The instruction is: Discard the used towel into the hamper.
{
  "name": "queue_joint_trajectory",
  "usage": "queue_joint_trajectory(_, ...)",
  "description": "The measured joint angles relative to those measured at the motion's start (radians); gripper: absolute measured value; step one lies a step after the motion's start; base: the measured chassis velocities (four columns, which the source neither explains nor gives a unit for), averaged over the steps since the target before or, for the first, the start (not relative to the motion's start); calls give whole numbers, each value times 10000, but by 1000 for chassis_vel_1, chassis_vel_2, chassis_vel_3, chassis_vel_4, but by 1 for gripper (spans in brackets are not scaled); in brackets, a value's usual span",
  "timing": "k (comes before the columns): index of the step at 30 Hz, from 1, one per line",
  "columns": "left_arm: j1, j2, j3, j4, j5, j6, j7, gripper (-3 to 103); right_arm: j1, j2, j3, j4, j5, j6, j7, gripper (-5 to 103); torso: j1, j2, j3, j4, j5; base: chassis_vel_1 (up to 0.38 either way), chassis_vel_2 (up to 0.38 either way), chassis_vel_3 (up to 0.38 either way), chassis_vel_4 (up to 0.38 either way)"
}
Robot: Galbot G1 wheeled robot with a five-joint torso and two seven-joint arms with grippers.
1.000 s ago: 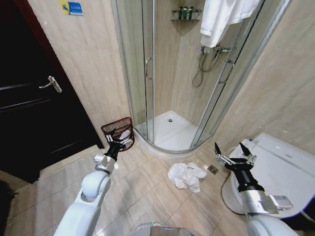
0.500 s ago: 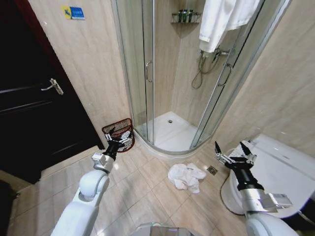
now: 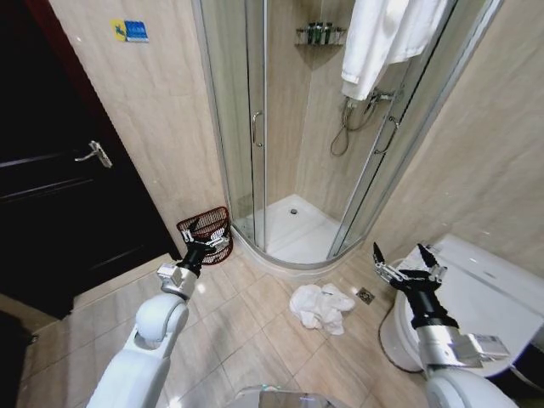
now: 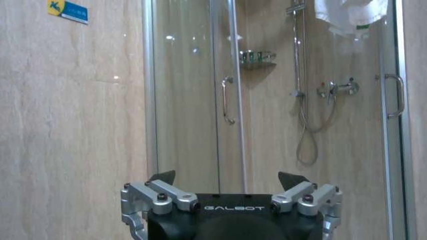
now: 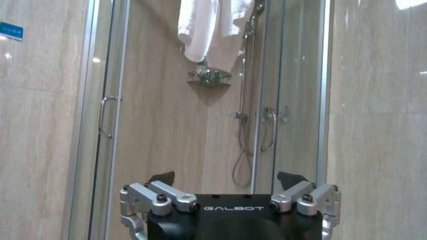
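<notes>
The used towel (image 3: pixel 321 306) is a crumpled white heap on the beige floor tiles in front of the shower. The hamper (image 3: pixel 206 226), a small reddish-brown slatted basket, stands against the wall just left of the shower door. My left gripper (image 3: pixel 204 241) is held out level, open and empty, well above the hamper. My right gripper (image 3: pixel 401 257) is open and empty too, raised right of the towel and in front of the toilet. The left wrist view has the left gripper (image 4: pixel 227 176) pointing at the shower glass, and the right wrist view has the right gripper (image 5: pixel 227 176) pointing the same way.
A curved glass shower enclosure (image 3: pixel 255 127) fills the corner ahead, with a white cloth (image 3: pixel 382 34) hanging over its top. A dark door (image 3: pixel 59 187) is on the left and a white toilet (image 3: pixel 484 289) on the right. A floor drain (image 3: pixel 365 295) lies beside the towel.
The whole head view has shifted slightly, so the camera moved. Both arms keep their pose, both grippers stay open, and the towel lies where it was.
</notes>
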State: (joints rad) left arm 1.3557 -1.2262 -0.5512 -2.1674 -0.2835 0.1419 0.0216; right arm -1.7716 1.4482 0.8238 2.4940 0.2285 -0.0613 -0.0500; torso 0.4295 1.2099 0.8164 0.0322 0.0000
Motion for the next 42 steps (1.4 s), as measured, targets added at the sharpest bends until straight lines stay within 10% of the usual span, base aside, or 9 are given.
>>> queue_joint_trajectory(30, 165, -165, -55, -332, 13, 25, 90, 100, -147, -43, 105, 67, 39, -171, 240, 100, 746, 1623, 870, 0, 0, 0, 0, 0, 0)
queue_joint_trajectory(42, 277, -250, 162, -283, -633, -1058, 590, 100, 311, -485, 278, 63, 377, -311, 340, 100, 890, 1944, 1053, 0, 1, 0, 0, 0, 0)
